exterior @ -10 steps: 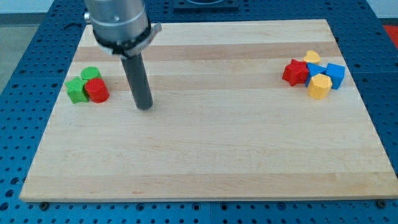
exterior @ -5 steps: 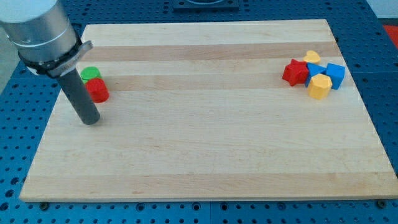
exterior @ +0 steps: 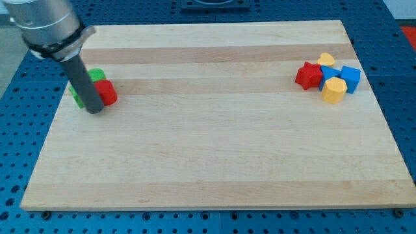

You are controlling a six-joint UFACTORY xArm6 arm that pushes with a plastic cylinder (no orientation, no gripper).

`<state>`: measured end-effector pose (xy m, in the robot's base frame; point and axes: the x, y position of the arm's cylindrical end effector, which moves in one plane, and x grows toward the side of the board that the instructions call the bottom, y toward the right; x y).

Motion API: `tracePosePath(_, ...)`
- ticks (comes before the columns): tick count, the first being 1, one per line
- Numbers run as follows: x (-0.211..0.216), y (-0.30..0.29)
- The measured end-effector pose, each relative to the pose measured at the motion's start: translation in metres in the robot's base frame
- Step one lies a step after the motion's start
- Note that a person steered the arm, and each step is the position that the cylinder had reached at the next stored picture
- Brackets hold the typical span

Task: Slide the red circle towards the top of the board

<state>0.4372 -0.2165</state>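
Red circle [exterior: 106, 93] is the reference for everything here, sitting near the view's left edge of the wooden board [exterior: 214, 156], roughly level with the far cluster on the view's right.

Largest first — the board spreads well to the view's right and bottom of the red circle, resting on a blue perforated table [exterior: 403, 117] that frames it on all sides. Next in bulk comes the arm's grey cylindrical housing [exterior: 45, 26], up and to the view's left of the red circle, with the dark rod [exterior: 83, 81] slanting down from it across the circle's left side.

My tip [exterior: 95, 110] sits just beside the red circle, at its lower-left edge; whether it touches cannot be told. The rod is a bare pusher and holds nothing.

Far to the view's right of the red circle lies a tight cluster: a red star-like block [exterior: 308, 75], a blue block [exterior: 350, 78], a yellow block [exterior: 333, 90] and a yellow heart [exterior: 326, 60] — packed together.

Touching the red circle on its upper-left is a green circle [exterior: 96, 75]; a second green block [exterior: 77, 97] peeks out behind the rod, its shape hidden.
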Motion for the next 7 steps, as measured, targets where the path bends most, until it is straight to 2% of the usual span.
tracePosePath(1,-0.022,0.018)
tracePosePath(3,-0.029,0.018)
tracePosePath(6,-0.12,0.025)
tracePosePath(7,-0.116,0.013)
